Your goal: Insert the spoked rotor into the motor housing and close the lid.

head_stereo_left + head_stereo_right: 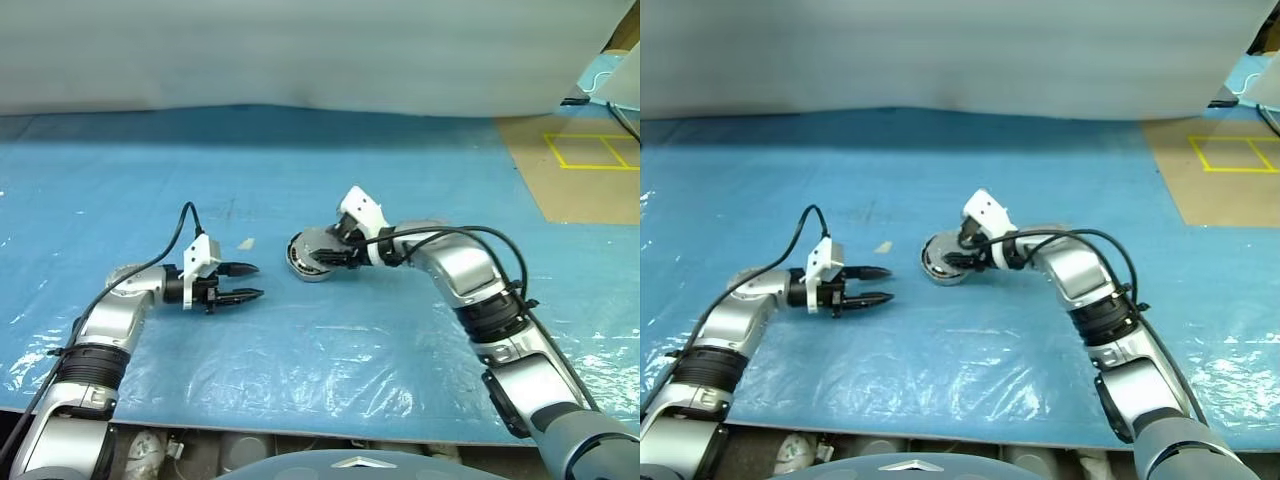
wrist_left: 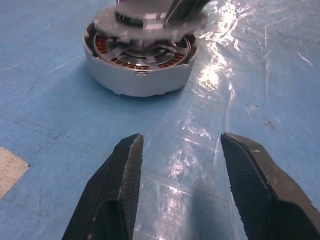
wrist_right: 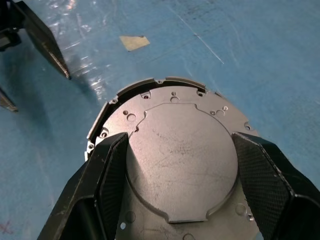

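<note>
Blue plastic sheet [image 1: 330, 370] covering bench, wrinkling and glaring along near edge. Left tool [image 1: 243, 282] hovering low over sheet, fingers parted, gripping nothing, pointing toward motor housing [image 2: 137, 75]. Right tool [image 3: 175, 165] clamping lid [image 3: 175, 150] by its raised middle, holding it just above housing. Spoked rotor [image 2: 142, 52] sitting inside housing, copper windings showing between spokes. Small tan tape scrap [image 1: 245, 243] lying on sheet beside housing. Farther back, pale curtain [image 1: 300, 50] hanging; brown floor [image 1: 585, 165] with yellow markings showing at far right.
</note>
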### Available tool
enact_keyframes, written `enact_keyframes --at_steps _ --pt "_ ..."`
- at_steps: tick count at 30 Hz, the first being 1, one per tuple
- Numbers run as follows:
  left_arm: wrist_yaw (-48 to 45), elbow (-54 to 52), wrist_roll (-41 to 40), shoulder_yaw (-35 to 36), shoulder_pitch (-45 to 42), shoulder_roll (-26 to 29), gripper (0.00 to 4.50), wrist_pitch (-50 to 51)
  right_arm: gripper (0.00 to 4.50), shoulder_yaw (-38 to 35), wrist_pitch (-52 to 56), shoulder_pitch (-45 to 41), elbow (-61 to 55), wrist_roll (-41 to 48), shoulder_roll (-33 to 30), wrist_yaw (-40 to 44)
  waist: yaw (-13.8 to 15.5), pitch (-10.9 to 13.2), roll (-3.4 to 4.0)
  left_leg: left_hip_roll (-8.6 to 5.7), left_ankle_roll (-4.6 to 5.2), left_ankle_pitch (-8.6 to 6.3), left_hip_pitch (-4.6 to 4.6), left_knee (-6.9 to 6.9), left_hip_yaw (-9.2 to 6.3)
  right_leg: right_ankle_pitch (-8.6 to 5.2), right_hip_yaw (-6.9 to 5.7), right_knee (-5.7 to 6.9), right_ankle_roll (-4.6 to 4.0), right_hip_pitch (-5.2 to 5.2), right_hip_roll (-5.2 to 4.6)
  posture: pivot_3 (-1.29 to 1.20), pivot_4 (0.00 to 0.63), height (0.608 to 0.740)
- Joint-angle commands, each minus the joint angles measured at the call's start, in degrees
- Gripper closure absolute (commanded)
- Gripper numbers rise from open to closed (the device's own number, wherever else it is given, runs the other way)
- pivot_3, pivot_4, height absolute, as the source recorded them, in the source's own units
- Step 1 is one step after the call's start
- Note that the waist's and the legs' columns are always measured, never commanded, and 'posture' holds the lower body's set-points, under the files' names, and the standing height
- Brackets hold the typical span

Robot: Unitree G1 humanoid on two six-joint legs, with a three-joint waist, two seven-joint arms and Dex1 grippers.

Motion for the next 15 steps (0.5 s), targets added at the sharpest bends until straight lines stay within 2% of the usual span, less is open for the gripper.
enact_keyframes --at_steps 1,9,15 --pt "0.16 -0.59 0.08 0.16 -0.36 0.06 1.90 -0.80 1.55 -0.83 3.47 -0.47 -0.11 1.78 3.42 -1.53 -0.13 0.00 0.00 0.01 0.00 0.00 0.06 -0.01 0.01 0.00 0.01 0.01 0.00 0.03 0.00 0.00 0.150 0.740" --pt "0.29 -0.26 0.26 0.19 -0.40 -0.21 1.90 -1.08 1.55 -8.80 10.15 -5.22 9.09 2.18 11.17 -10.56 -0.02 0.00 0.00 -0.02 -0.01 0.00 0.22 0.02 0.03 -0.01 0.13 0.22 -0.01 0.04 0.00 0.00 0.150 0.740" --pt "0.61 -0.54 0.26 0.23 0.04 -0.37 1.90 -1.14 1.55 -8.93 9.80 -6.46 7.45 2.25 10.64 -11.22 0.08 0.00 0.00 -0.03 -0.01 0.00 0.21 0.05 0.03 0.00 0.13 0.23 0.00 0.05 0.00 0.00 0.150 0.740"
